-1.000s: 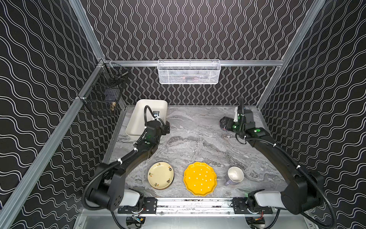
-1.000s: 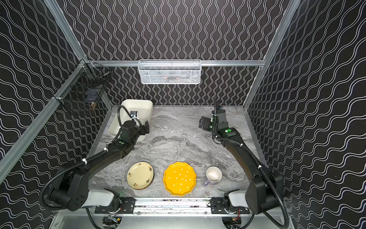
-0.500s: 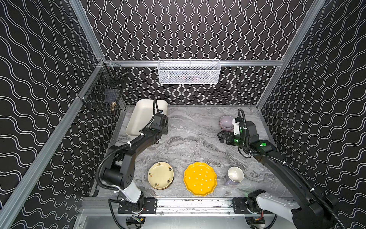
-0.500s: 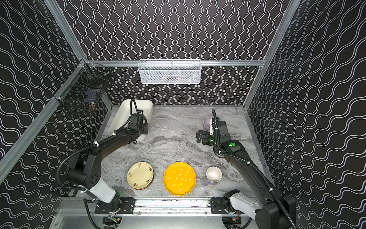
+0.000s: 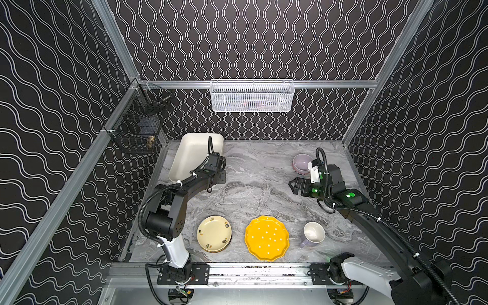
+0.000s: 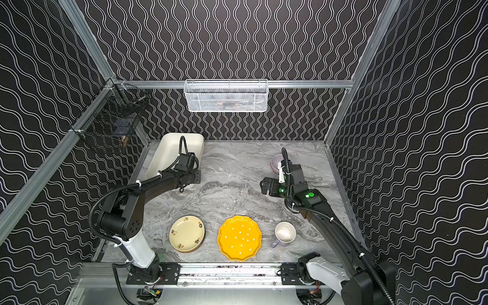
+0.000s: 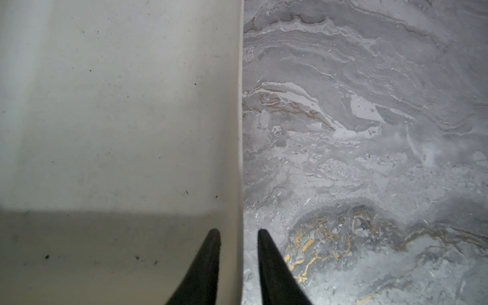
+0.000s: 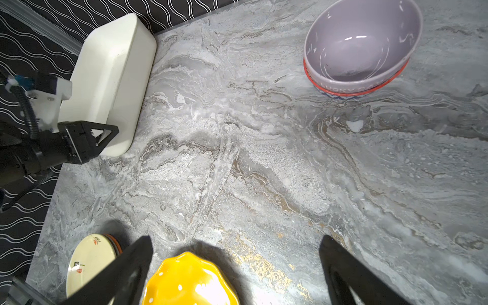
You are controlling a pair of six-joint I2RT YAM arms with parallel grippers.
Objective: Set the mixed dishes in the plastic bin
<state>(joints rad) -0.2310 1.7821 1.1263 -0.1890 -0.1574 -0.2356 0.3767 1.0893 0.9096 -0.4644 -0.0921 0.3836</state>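
Left wrist view: we find the left end effector (image 7: pixel 238 233) closing astride the long side wall of the plastic bin (image 7: pixel 118 105). The right end effector (image 8: pixel 236 239), released, hangs well apart, nearer the lilac bowl (image 8: pixel 361 39).

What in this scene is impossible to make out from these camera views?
- White mesh basket: in both top views the mesh blurs its contents.
- Plates under the cream floral plate: covered by it in both top views; number unclear.
- Lilac bowl: right arm hides part in both top views.
- Left pincer: in both top views its own wrist hides the tips at the plastic bin.
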